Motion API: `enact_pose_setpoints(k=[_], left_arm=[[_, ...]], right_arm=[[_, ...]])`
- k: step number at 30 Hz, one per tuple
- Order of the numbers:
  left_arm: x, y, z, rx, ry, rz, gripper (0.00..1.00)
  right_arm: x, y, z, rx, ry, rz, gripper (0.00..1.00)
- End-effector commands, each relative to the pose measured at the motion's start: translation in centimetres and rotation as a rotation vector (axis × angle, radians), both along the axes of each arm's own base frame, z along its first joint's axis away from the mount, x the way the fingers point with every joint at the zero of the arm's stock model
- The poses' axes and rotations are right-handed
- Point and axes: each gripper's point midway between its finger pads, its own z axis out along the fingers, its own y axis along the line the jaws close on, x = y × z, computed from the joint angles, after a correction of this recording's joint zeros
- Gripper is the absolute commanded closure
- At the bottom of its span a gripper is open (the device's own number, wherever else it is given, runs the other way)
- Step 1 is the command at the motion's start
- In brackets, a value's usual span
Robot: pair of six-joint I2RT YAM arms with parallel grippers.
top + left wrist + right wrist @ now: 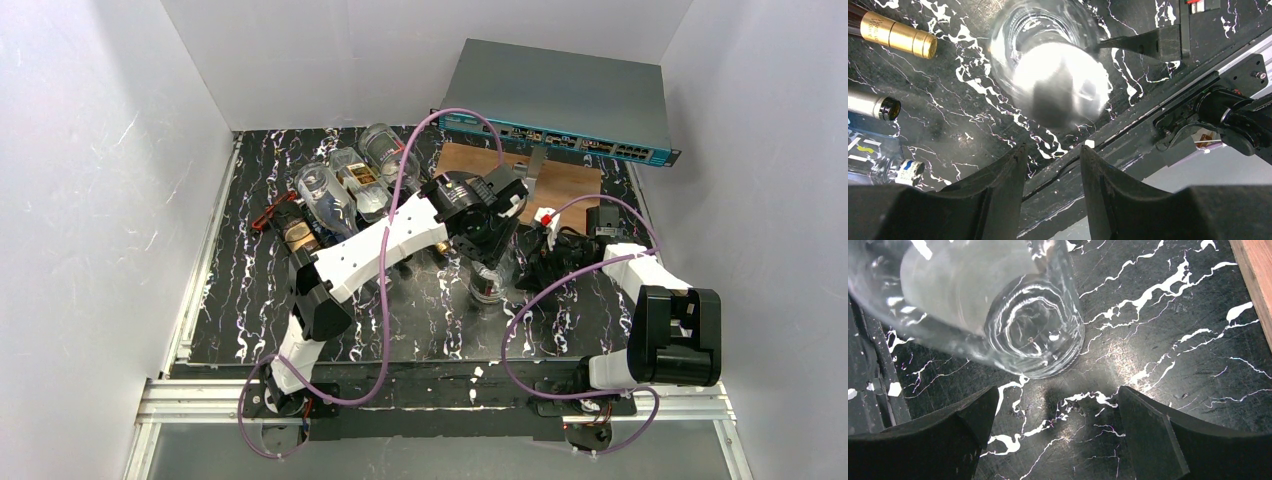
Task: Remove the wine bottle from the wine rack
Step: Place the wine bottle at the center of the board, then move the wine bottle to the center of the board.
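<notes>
A clear glass wine bottle stands on the black marbled table, off to the right of the other bottles. My left gripper hangs just above it, jaws a little apart with nothing between them; the bottle's blurred top lies beyond the fingertips. My right gripper is open wide at table level, the bottle's base just ahead of its fingers. Three clear bottles lie side by side at the back left. I cannot make out the wine rack's thin wire under them.
A gold-foiled neck, a dark neck and a blue-capped clear bottle lie left of the standing bottle. A brown wooden board and a grey network switch sit at the back right. White walls enclose the table.
</notes>
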Motion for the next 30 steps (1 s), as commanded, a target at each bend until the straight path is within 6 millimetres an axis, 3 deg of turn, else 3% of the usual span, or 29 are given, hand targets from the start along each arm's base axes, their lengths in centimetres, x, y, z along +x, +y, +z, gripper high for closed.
enact_pose_setpoints(k=[1, 7, 14, 19, 21, 26, 30], left_arm=[[-0.2, 0.1, 1.4, -0.023, -0.007, -0.017, 0.58], [-0.9, 0.0, 2.9, -0.080, -0.011, -0.050, 0.55], [-2.0, 2.0, 5.4, -0.198, -0.090, -0.080, 0.44], [-2.5, 5.4, 7.1, -0.276, -0.221, -0.068, 0.19], [-2.8, 6.9, 7.5, -0.305, -0.271, -0.067, 0.03], [-3.4, 11.7, 7.3, -0.351, -0.362, -0.041, 0.02], [-3.8, 15.1, 7.4, -0.342, -0.464, -0.074, 0.02]], right_arm=[[0.0, 0.4, 1.2, 0.028, -0.033, 0.029, 0.02], [-1.2, 0.6, 1.7, 0.036, -0.059, 0.104, 0.02], [-3.1, 0.4, 3.6, 0.019, -0.144, 0.223, 0.02], [-3.4, 0.4, 6.4, 0.003, -0.228, 0.237, 0.01], [-3.3, 0.3, 7.9, -0.008, -0.268, 0.231, 0.02], [-2.5, 0.5, 13.2, -0.002, -0.368, 0.192, 0.02], [-2.0, 2.3, 16.9, 0.047, -0.378, 0.194, 0.02]])
